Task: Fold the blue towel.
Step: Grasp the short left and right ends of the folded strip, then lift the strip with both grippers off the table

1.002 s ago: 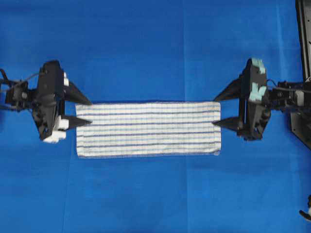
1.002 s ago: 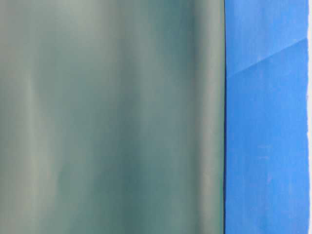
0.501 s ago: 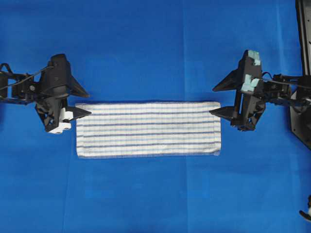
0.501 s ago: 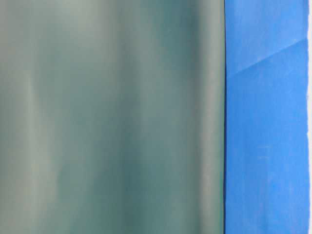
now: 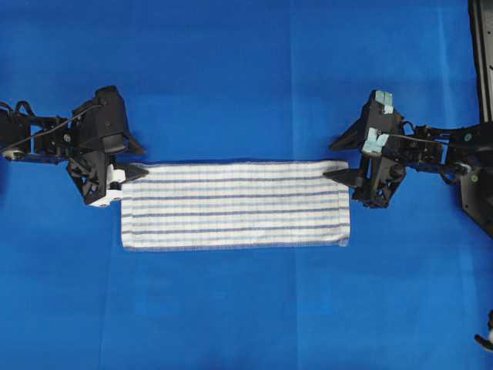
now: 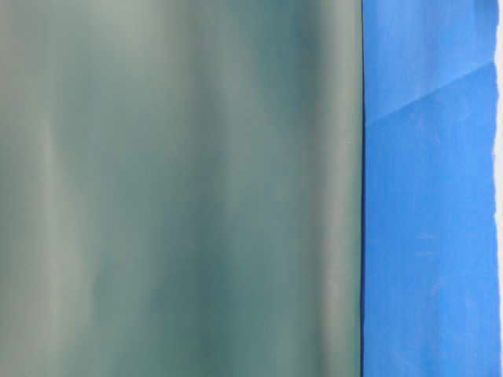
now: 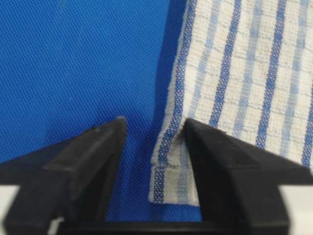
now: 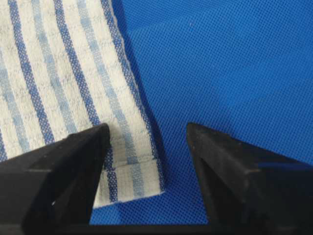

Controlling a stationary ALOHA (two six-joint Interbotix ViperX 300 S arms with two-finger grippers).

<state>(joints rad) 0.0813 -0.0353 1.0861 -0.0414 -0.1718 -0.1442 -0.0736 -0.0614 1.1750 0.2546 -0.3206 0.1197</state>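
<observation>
The limp, light blue towel wants pinching at its twelve-o'clock corners, where the left gripper and right gripper each straddle one, jaws part-open, nothing gripped yet

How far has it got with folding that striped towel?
Done: the blue towel lies as a long narrow strip, which may already be a fold, though the layers cannot be counted.

In hand: the left gripper and the right gripper each straddle a far corner, one finger on the cloth and one on the table covering, not yet pinching.

Left: grip the corners, lift and fold.
</observation>
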